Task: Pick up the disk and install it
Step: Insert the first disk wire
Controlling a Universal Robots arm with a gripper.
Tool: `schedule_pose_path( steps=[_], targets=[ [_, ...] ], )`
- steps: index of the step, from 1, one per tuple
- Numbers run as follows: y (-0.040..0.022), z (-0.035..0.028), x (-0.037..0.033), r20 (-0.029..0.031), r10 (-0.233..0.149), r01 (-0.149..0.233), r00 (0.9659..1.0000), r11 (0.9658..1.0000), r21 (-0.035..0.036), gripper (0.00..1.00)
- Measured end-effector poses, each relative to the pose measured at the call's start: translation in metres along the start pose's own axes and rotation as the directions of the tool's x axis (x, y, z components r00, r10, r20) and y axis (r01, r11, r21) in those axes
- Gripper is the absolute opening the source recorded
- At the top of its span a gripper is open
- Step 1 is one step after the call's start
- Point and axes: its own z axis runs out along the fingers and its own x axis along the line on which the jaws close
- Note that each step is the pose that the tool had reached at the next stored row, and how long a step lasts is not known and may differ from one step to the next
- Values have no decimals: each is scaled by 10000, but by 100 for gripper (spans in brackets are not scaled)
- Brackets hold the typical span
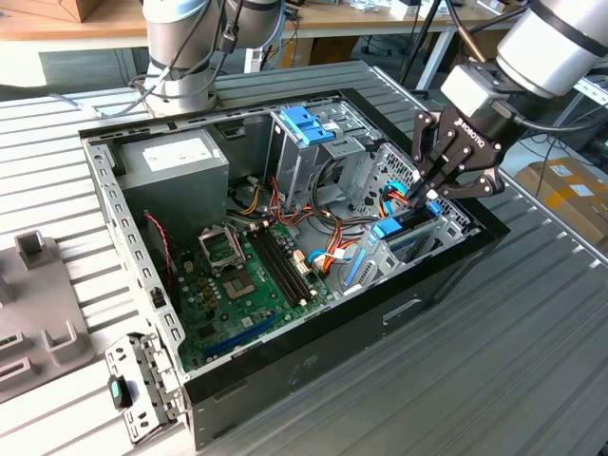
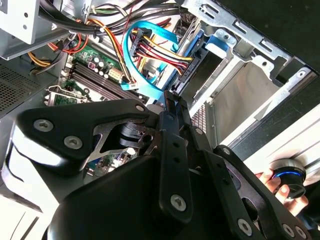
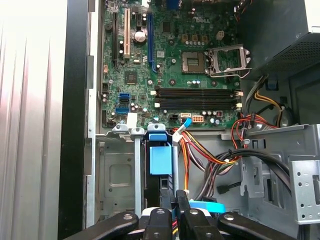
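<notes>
Gripping disk (image 1: 407,235), hand (image 1: 425,195) closed, inside case (image 1: 313,351)

This is a robotics lab or workshop set up for computer assembly. An opened desktop computer case (image 1: 285,285) lies on its side on a ribbed metal bench (image 1: 494,361), its green motherboard (image 1: 252,285) and bundled cables bare, with the base of a grey robot arm (image 1: 180,47) bolted to the same bench just behind it. Behind stand wooden desks (image 1: 85,24) with cables hanging, a cardboard box (image 1: 570,190) sits at the exterior view's right, and grey moulded fixtures (image 1: 38,304) lie on the bench at its left.
</notes>
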Motion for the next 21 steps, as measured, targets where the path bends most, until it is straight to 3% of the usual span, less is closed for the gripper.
schedule_pose_path(
  steps=[21],
  targets=[
    [-11,32,7,-13,2,-2,10000,10000,1,16]
  ],
)
